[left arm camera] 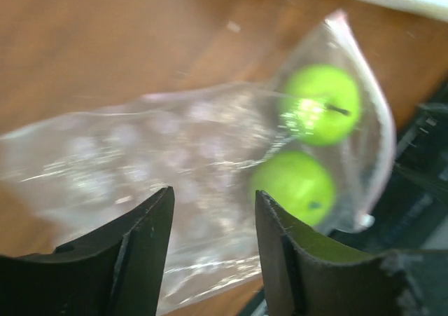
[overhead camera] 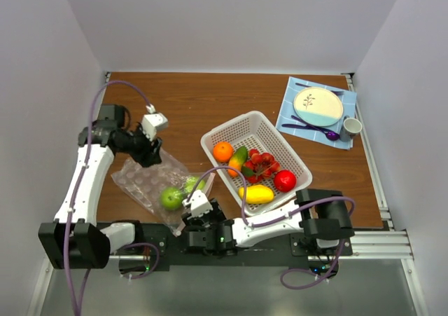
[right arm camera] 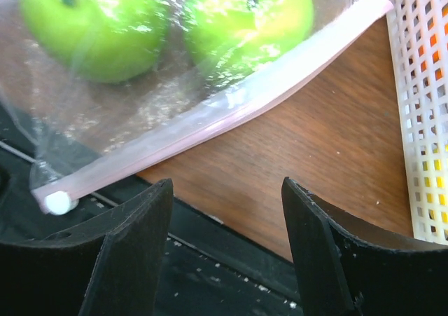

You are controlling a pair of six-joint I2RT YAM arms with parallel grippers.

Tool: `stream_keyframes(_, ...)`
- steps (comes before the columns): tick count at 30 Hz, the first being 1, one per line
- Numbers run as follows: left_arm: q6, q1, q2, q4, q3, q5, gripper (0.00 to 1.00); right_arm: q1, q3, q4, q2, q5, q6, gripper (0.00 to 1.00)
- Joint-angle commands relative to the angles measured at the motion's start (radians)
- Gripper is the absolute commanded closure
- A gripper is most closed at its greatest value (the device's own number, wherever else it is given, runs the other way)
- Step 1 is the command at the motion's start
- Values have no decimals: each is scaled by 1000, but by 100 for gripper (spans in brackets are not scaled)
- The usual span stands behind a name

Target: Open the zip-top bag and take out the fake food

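Observation:
The clear zip-top bag (overhead camera: 143, 179) lies on the wooden table at the near left, with two green apples (overhead camera: 171, 197) of the fake food inside by its zip end. My left gripper (overhead camera: 150, 153) hovers over the bag's far end; in the left wrist view it (left arm camera: 213, 204) is open above the crinkly bag (left arm camera: 140, 155), the apples (left arm camera: 322, 104) beyond its fingertips. My right gripper (right arm camera: 227, 190) is open just short of the pink zip strip (right arm camera: 231, 106) and its white slider (right arm camera: 57, 202). Nothing sits between either pair of fingers.
A white perforated basket (overhead camera: 231, 125) right of the bag holds an orange (overhead camera: 222, 150), bright red tomatoes (overhead camera: 260, 163), a red apple (overhead camera: 284, 181) and a yellow fruit (overhead camera: 256, 194). At the far right, a plate (overhead camera: 318, 106) and grey mug (overhead camera: 351, 127) rest on a blue mat.

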Motion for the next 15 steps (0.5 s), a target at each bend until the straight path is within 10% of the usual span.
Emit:
stream_keyframes(1,-61,-85,48,15,-56,60,47,-17,-36,99,1,50,-11,32)
stream_keyframes(15,-170,-320,203,277,-156,-208,50,-124,6,202,105,3,-147,24)
